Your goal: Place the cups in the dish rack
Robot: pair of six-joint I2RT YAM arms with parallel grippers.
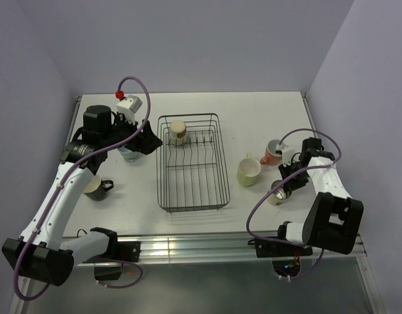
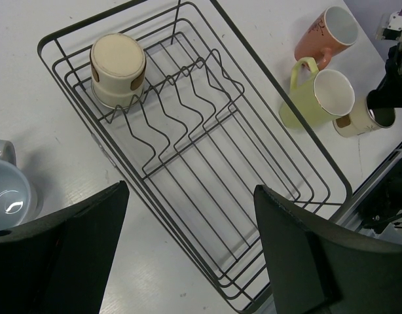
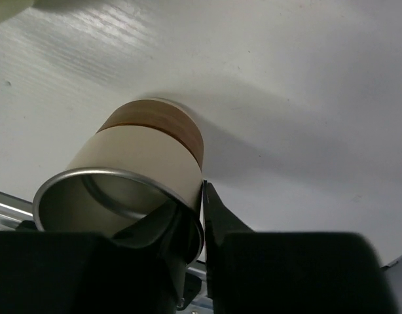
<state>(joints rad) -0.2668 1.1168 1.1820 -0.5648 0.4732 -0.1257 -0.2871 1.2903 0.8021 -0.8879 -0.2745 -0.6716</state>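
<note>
The black wire dish rack (image 1: 162, 163) sits mid-table. One tan tumbler (image 1: 179, 131) stands upside down in its far left corner (image 2: 118, 69). My left gripper (image 1: 145, 139) hangs open just left of the rack, nothing between its fingers (image 2: 191, 248), with the pale blue-grey cup (image 2: 8, 193) below it. A black mug (image 1: 96, 188) stands nearer the front left. Right of the rack are the yellow mug (image 1: 249, 172), the pink mug (image 1: 273, 152) and a second tan tumbler (image 1: 278, 193). My right gripper (image 3: 202, 216) is shut on that tumbler's (image 3: 132, 176) wall, one finger inside, one outside.
A metal rail (image 1: 188, 245) runs along the table's near edge close to the held tumbler. Purple walls close in the back and both sides. The yellow mug (image 2: 322, 98) and pink mug (image 2: 332, 33) stand between the rack and my right arm.
</note>
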